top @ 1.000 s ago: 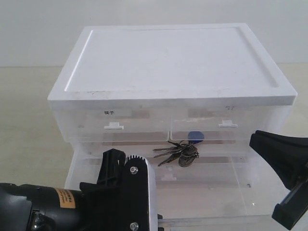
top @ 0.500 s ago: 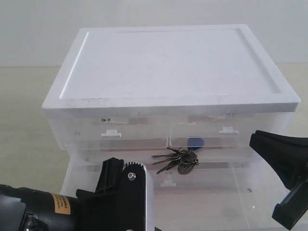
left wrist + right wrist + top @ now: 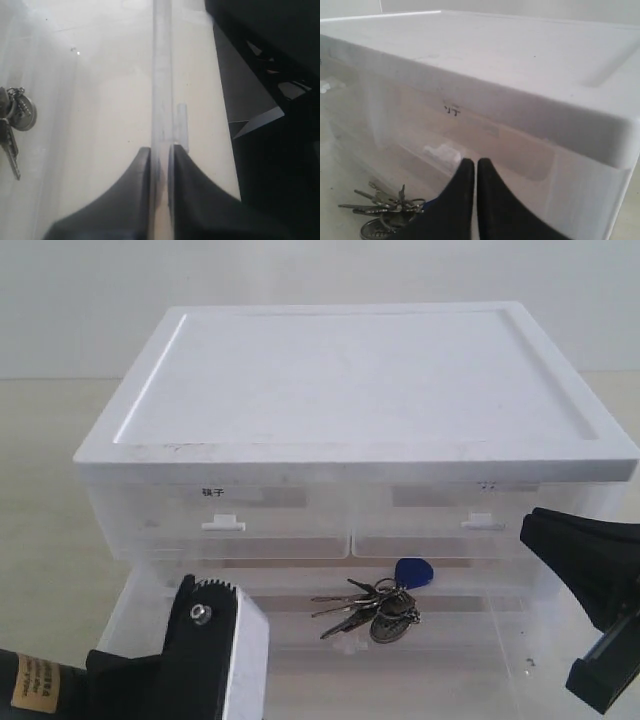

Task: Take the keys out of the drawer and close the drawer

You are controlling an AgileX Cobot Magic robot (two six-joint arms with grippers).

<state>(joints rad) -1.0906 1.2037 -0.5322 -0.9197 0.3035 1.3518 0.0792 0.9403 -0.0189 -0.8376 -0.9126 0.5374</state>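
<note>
Keys (image 3: 368, 608) lie loose on the floor of the open bottom drawer (image 3: 128, 605), near its middle, with the blue fob (image 3: 414, 571) toward the back, just in front of the cabinet (image 3: 350, 380). Your left tool (image 3: 160, 152) is pinched almost fully closed on the drawer's clear front wall, one finger on each side. Your right tool (image 3: 476, 167) hangs at the drawer's right side with its fingers together and nothing in them, so it must open before it reaches in.

Three risks, as I read it:
- A pull on the thin wall could drag the light cabinet across the surface (image 3: 50, 490).
- On smooth plastic the flat keys may skate away from the fingers.
- If you close the drawer too early, the bunch stays trapped inside.
</note>
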